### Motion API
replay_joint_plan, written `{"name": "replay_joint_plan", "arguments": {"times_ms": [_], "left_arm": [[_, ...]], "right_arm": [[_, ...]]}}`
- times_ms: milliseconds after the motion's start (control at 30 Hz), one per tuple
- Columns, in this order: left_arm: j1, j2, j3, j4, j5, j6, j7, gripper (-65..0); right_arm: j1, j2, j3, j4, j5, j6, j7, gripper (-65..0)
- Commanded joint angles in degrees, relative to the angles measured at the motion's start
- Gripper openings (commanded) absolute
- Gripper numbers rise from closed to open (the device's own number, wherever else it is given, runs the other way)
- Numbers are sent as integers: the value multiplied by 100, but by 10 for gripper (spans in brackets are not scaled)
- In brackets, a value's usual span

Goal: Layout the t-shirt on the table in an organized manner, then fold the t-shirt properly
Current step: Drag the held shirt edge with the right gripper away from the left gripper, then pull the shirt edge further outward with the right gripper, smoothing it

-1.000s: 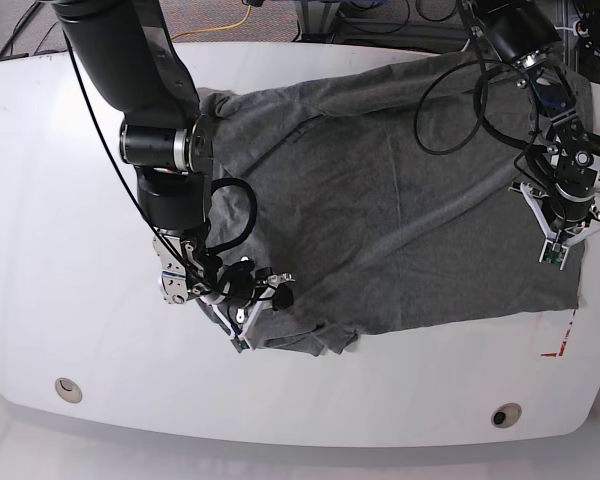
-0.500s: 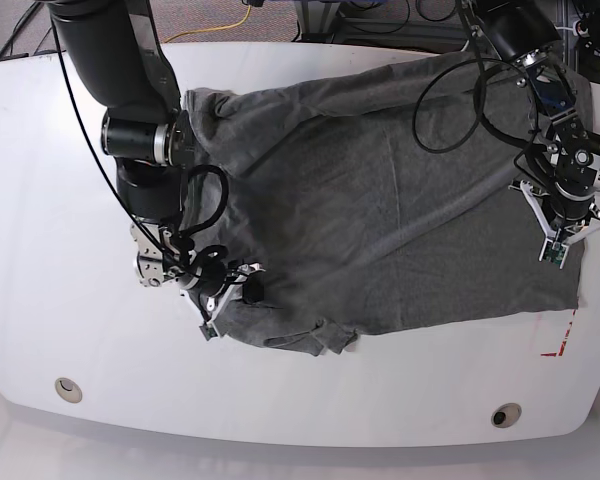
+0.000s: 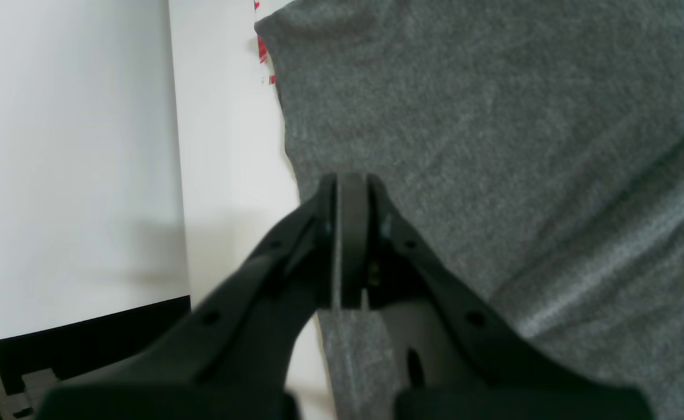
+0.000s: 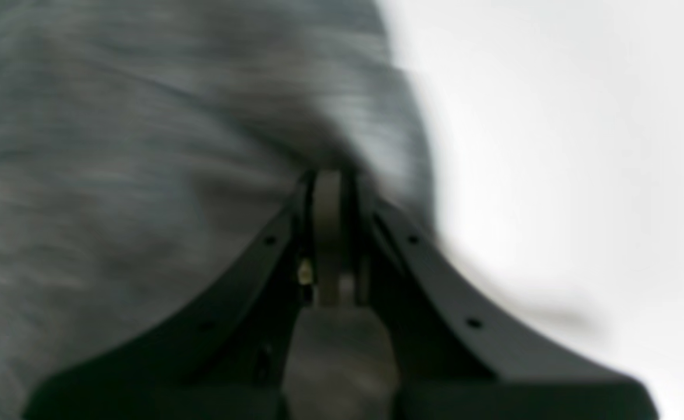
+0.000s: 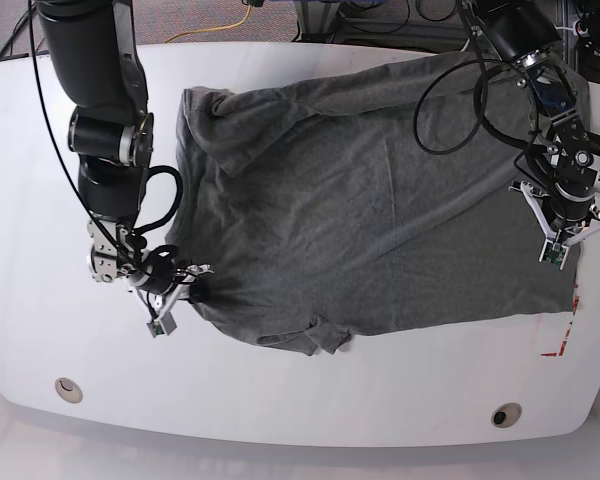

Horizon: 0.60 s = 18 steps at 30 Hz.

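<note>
Pincers first: the left gripper (image 3: 350, 245) has its black jaws pressed together on nothing, well above the t-shirt (image 5: 380, 200), the grey knit lying flat below the fingers. The right gripper (image 4: 327, 233) is likewise closed, pinching a bunched fold of the same cloth, which humps up just ahead of its tips.

From the base view the right gripper (image 5: 175, 300) sits at the shirt's near-left corner, and the left gripper (image 5: 560, 245) above the shirt's right-hand edge, with the garment spread between them across the table (image 5: 40, 200). Only this view shows the whole shape: a wide grey sheet, one corner turned over at the far left, a crumpled sleeve along the near edge between the two pincers.

The left wrist view alone shows the heathered, speckled weave sharply, shallow diagonal creases to the right of the jaws, and bits of red tape (image 3: 262, 49) beyond the tips, beside the shirt's edge. The right wrist view is blurred; beside its jaws lies glossy white tabletop, bare to the right.
</note>
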Motion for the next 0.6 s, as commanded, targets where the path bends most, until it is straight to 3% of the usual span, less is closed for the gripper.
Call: {"name": "replay_joint_plan", "arguments": {"times_ms": [0,233,433,567], "left_arm": [[-98,-73,5,97,-23,37,-84,-646],[-98,-73,23,97,-23,37,-84,-646],[-98,-64,23,97,-23,37,-84,-646],[-98,-64,14,97,-23,37,-84,-646]], "right_arm": [[50,163,9,48,-16,-7,146,-621],[41,180,106,207,116,-7,-117,-625],[41,136,308,1218,670,-7,-1120,-625],[-82,-101,308,2000,907,-7,-1665,-625]]}}
